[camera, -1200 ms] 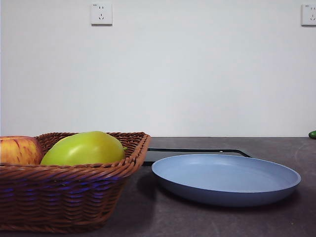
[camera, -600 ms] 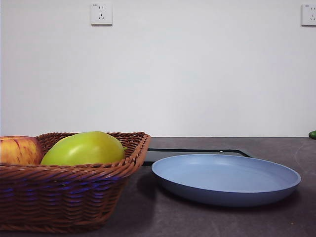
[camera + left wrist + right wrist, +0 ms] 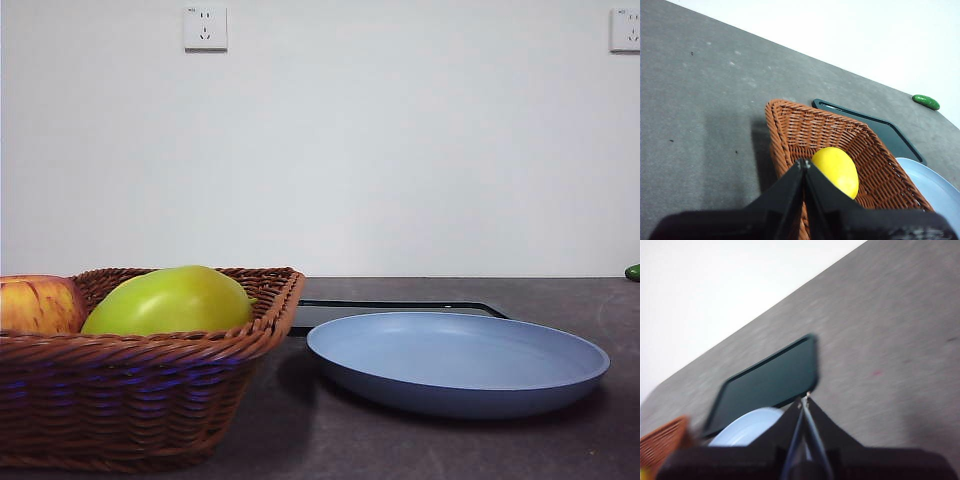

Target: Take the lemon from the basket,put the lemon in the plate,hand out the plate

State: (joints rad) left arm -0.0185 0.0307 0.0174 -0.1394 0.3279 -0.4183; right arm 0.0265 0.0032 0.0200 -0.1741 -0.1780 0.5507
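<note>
The brown wicker basket (image 3: 150, 400) stands at the left in the front view, with a large yellow-green fruit (image 3: 170, 300) and a streaked apple (image 3: 35, 305) in it. The left wrist view shows the basket (image 3: 805, 125) from above, with the bright-yellow lemon (image 3: 837, 170) lying inside. My left gripper (image 3: 804, 162) hangs shut well short of the basket, and its jaws hide part of the fruit. The light-blue plate (image 3: 458, 362) lies to the right of the basket. Well short of the plate, my right gripper (image 3: 804, 399) is shut and holds nothing. Its picture is blurred.
A flat black tray (image 3: 400, 308) lies behind the plate and also shows as the tray (image 3: 875, 127) and the tray (image 3: 770, 380) in the wrist views. A small green object (image 3: 633, 272) sits at the far right of the table. Neither arm shows in the front view.
</note>
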